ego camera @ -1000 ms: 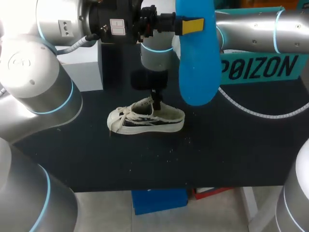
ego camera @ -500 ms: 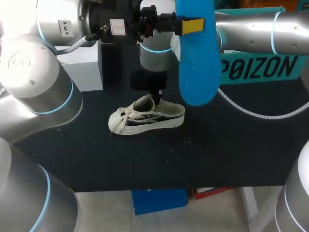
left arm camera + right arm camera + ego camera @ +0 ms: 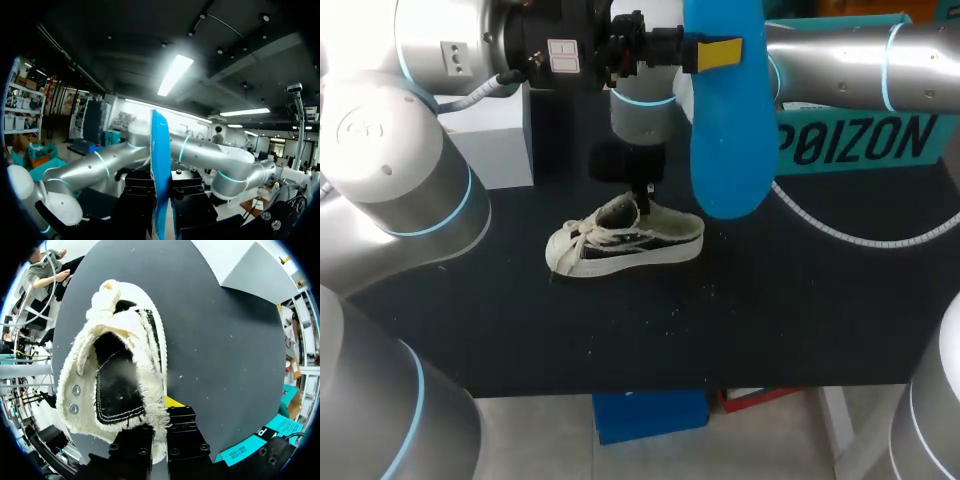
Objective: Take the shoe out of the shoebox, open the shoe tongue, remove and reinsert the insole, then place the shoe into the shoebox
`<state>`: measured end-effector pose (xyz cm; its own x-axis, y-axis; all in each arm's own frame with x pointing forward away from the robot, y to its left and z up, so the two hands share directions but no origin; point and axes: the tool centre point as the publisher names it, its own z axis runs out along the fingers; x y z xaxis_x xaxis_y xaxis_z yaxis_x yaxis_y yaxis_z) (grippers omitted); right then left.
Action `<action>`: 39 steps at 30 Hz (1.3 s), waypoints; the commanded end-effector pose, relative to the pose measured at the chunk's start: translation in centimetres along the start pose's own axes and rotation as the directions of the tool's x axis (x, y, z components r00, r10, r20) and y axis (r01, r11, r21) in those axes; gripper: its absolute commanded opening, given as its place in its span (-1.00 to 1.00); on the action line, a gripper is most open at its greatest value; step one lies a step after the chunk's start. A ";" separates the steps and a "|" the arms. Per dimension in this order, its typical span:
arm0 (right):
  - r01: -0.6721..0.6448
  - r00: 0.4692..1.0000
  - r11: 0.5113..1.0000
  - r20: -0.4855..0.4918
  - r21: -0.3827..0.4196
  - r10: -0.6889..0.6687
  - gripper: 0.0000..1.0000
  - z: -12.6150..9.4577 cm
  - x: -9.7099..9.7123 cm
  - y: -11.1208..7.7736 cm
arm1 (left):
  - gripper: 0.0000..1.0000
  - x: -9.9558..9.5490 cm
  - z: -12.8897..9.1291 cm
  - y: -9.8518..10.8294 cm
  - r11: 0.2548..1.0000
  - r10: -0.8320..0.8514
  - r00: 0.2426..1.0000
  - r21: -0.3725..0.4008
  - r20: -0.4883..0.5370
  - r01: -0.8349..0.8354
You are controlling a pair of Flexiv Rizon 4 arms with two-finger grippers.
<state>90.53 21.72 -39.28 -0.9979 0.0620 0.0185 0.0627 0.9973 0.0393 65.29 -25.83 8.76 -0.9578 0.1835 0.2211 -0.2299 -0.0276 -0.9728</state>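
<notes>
**Insole held up, shoe pinched at its rim**

The left gripper (image 3: pixel 718 52) clamps the blue insole (image 3: pixel 725 130) upright at upper centre. The right gripper (image 3: pixel 642 203) is closed on the rim of the shoe (image 3: pixel 625 240), which lies mid-frame, lengthwise left to right, toe pointing left. The teal shoebox (image 3: pixel 860 140) at upper right bears large dark lettering.

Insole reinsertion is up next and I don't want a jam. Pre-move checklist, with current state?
1. Left gripper shut on insole: ok, a finger presses each face.
2. Right gripper shut on shoe: ok, it pinches the side wall, one finger inside and one outside.
3. Shoe opening free: not ok, the right wrist view shows the dark stitched tongue lying across it.
4. Insole aimed at the opening: not ok, it is held upright high above the table, and the left wrist view faces the room, not the shoe.
5. Shoe sole flat on the table: cannot tell.
</notes>
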 end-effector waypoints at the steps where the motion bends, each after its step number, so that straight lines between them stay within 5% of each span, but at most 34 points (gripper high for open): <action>1: -0.202 0.979 0.977 -0.031 -0.067 0.200 -1.00 -5.3 0.4 -1.3 | -1.00 0.0 0.1 0.0 1.000 0.000 1.000 -0.002 0.002 0.000; 4: -0.340 0.940 0.936 -0.048 -0.096 0.337 -1.00 -8.6 0.7 -2.7 | -1.00 0.0 0.1 0.0 1.000 0.000 1.000 -0.002 0.002 0.000; 6: -0.483 0.875 0.867 -0.056 -0.124 0.480 -1.00 -10.8 0.6 -4.0 | -1.00 0.0 0.1 0.0 1.000 0.000 1.000 -0.002 0.002 0.000; 12: -0.841 0.519 0.503 -0.033 -0.198 0.854 -1.00 -13.3 -0.1 -6.9 | -1.00 0.0 0.1 0.0 1.000 0.000 1.000 -0.002 0.002 0.000; 16: -0.928 0.265 0.252 -0.010 -0.274 0.964 -1.00 -13.1 0.2 -8.2 | -1.00 0.0 0.1 0.0 1.000 0.000 1.000 -0.002 0.002 0.000; 20: -0.948 0.092 0.078 -0.031 -0.307 0.995 -1.00 -12.0 0.4 -8.7 | -1.00 0.0 0.1 0.0 1.000 0.000 1.000 -0.002 0.002 0.000; 27: -0.940 -0.046 -0.063 -0.058 -0.334 0.997 -1.00 -10.3 0.8 -8.0 | -1.00 0.0 0.1 0.0 1.000 0.000 1.000 -0.002 0.002 0.000; 39: -0.926 -0.136 -0.123 0.009 -0.357 0.991 -1.00 -6.6 1.6 -6.6 | -1.00 0.0 0.1 0.0 1.000 0.000 1.000 -0.002 0.002 0.000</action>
<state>89.02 14.05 -31.81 -0.2436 0.9690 0.0418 0.9439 0.2270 0.2399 65.29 -25.83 8.76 -0.9578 0.1836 0.2211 -0.2299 -0.0276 -0.9728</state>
